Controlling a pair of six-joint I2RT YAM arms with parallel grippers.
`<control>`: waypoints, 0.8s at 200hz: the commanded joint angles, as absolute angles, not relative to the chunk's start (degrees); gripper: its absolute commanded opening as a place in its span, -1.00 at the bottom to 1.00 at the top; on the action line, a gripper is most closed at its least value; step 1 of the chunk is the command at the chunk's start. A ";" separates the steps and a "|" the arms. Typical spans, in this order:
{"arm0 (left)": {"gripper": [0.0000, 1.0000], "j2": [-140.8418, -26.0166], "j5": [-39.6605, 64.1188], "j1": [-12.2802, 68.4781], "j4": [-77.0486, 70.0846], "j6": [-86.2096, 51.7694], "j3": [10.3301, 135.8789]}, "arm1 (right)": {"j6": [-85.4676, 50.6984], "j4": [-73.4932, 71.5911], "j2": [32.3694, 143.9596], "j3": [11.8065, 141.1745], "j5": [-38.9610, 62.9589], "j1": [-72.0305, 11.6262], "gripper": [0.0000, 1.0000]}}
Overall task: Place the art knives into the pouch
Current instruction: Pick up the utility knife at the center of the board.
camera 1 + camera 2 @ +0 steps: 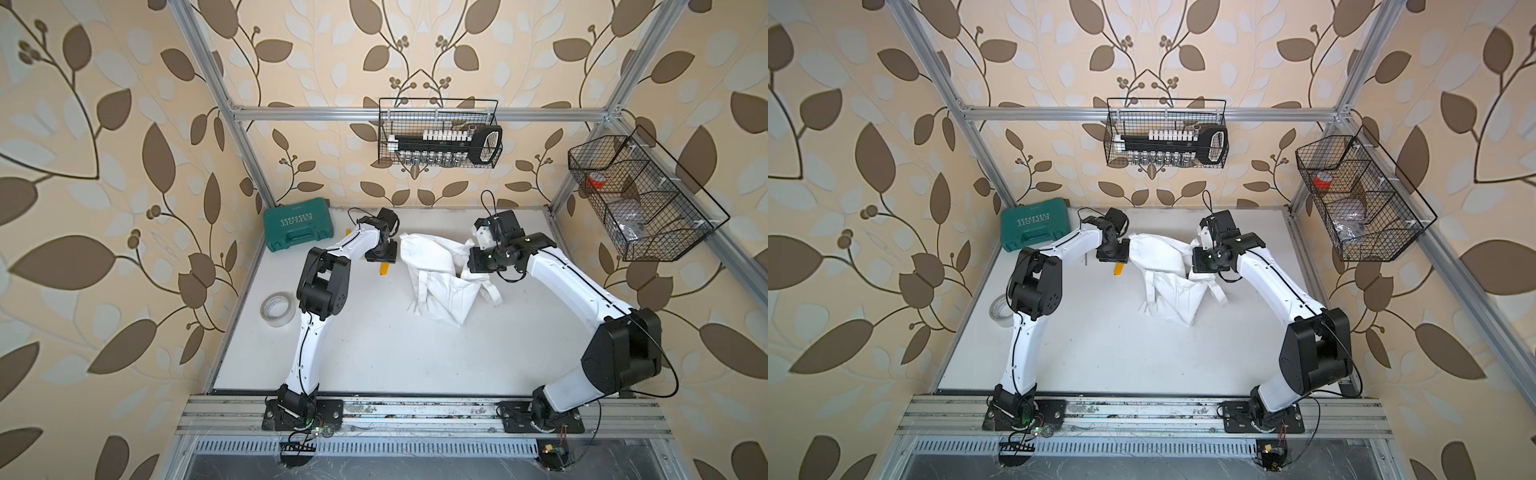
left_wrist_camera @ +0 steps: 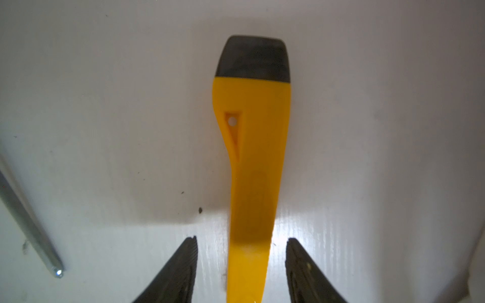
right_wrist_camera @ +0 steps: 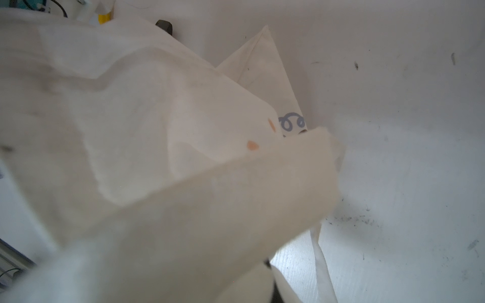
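The wire basket (image 1: pixel 436 99) hanging on the back rail holds a black rack of sockets. The second wire basket (image 1: pixel 685 174), at the right edge of the frame, is split into compartments: something red-orange sits in the upper one and a clear bag in the next. The green case (image 1: pixel 298 224) at the upper left of the desk (image 1: pixel 374 353) is closed.

The pouch (image 1: pixel 436 282) lies crumpled at the centre of the desk, and I cannot see inside it. The art knife (image 1: pixel 384 269) is outside it, flat on the desk just left of the pouch and right under the left arm's wrist.

The lower half of the desk is bare and wide open. A tape roll (image 1: pixel 277 309) sits by the left edge, close to the left arm's elbow.

The left wrist view shows what both top views hide: the left pincer (image 2: pixel 241 239) is open, with one finger on each side of the knife's yellow handle and a gap on both sides. A thin metal rod (image 2: pixel 29 225) lies off at the lower left there.

The right pincer (image 1: pixel 478 262) is clamped on the pouch's lifted right edge. In the right wrist view cloth covers its fingers, and blue loops and orange spots of print show on the pouch (image 3: pixel 157 131).
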State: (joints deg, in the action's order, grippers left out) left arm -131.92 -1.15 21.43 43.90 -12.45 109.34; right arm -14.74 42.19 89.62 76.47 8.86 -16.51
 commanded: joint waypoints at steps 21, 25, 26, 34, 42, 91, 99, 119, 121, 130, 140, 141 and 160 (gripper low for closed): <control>0.12 -133.83 -1.95 21.62 43.20 -10.97 110.54 | -14.06 41.18 88.22 75.40 9.77 -17.14 -1.00; 0.12 -134.08 -1.85 21.62 43.32 -11.07 110.61 | -14.06 41.16 88.17 75.38 9.76 -17.14 -1.00; 0.11 -134.14 -1.89 21.62 43.37 -11.07 110.63 | -14.06 41.15 88.16 75.35 9.76 -17.14 -1.00; 0.11 -134.38 -1.86 21.62 43.42 -11.16 110.64 | -14.06 41.09 88.15 75.34 9.82 -17.14 -1.00; 0.10 -134.47 -1.85 21.70 43.25 -11.32 110.25 | -14.15 40.96 88.19 75.24 9.89 -17.15 -1.00; -0.16 -136.17 -3.37 23.37 45.27 -10.63 111.58 | -14.20 40.77 88.59 75.06 10.20 -17.23 -1.00; -0.21 -136.60 -3.69 23.70 45.67 -10.47 111.94 | -14.24 40.83 88.59 75.06 10.18 -17.23 -1.00; -0.39 -136.88 -3.52 23.99 46.25 -10.87 111.76 | -14.24 40.88 88.41 74.97 10.07 -17.23 -1.00; -0.40 -136.81 -3.56 23.99 46.19 -10.96 111.70 | -14.24 40.87 88.35 74.99 10.10 -17.23 -1.00; -0.46 -136.39 -3.60 23.99 46.00 -11.31 111.12 | -14.23 40.87 88.33 74.90 9.93 -17.23 -1.00; -0.48 -135.78 -3.48 23.99 45.57 -11.51 110.51 | -14.18 40.88 88.26 74.95 9.67 -17.23 -1.00; -0.48 -135.74 -3.45 23.99 45.55 -11.51 110.41 | -14.17 40.87 88.30 74.96 9.63 -17.23 -1.00; -0.49 -134.43 -2.83 23.99 45.78 -12.10 109.91 | -14.18 40.96 88.26 74.87 9.51 -17.23 -1.00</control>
State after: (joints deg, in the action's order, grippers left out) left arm -134.80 -4.05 23.33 43.55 -11.05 111.50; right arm -14.74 41.69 89.62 75.88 9.04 -16.88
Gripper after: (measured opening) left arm 0.277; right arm 0.048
